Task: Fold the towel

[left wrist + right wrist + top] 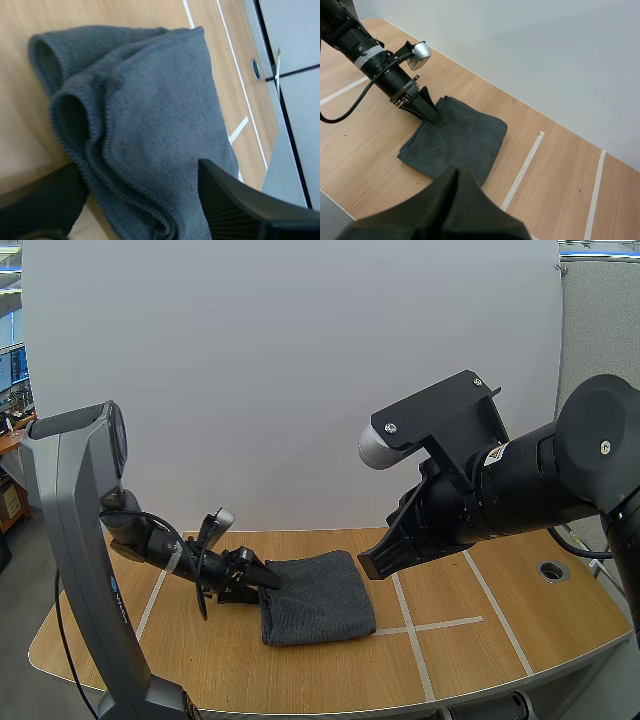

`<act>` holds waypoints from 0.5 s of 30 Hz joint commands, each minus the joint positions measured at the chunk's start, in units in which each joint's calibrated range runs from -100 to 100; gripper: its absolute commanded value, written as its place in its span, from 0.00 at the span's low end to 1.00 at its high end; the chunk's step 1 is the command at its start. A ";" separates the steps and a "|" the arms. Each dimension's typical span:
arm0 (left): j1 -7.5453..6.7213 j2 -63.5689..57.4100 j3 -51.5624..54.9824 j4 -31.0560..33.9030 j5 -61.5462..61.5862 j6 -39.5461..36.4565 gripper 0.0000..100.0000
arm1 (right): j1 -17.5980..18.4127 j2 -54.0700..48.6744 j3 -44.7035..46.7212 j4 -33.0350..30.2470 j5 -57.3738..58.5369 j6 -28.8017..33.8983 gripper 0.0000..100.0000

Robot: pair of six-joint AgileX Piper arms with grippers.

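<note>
High view: a snag could pull open the folded grey towel (315, 598) in the middle of the table (480, 660), because our left gripper (262, 578) reaches low to its left edge. Our right gripper (385, 558) hangs raised above.

Left wrist view: our fingers (235, 205) stand apart, astride the layered hem.

Right wrist view: our right fingers (440, 200) lie pressed together, empty.

I count one grey towel (315, 595) lying on one wooden table (300, 675). I have two grippers here: one left gripper (268, 580) and one right gripper (457, 175). On the table I see three long white tape lines (422, 660), one short cross strip (450, 622), and one round hole (552, 569).
</note>
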 commanded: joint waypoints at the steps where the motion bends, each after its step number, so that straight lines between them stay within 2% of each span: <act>1: -1.68 0.76 0.71 2.56 0.00 -0.89 1.00 | -0.10 -0.47 -0.32 0.01 0.02 -0.34 0.00; 4: -2.12 0.76 0.71 2.56 0.00 -1.11 1.00 | -0.10 -0.47 -0.32 0.01 0.02 -0.34 0.00; 13: -5.42 0.76 0.71 1.01 0.00 -1.29 1.00 | -0.10 -0.47 -0.32 0.03 0.02 0.08 0.00; 15: -5.71 0.76 0.71 0.78 0.00 -1.29 1.00 | -0.10 -0.47 -0.32 0.03 0.02 0.46 0.00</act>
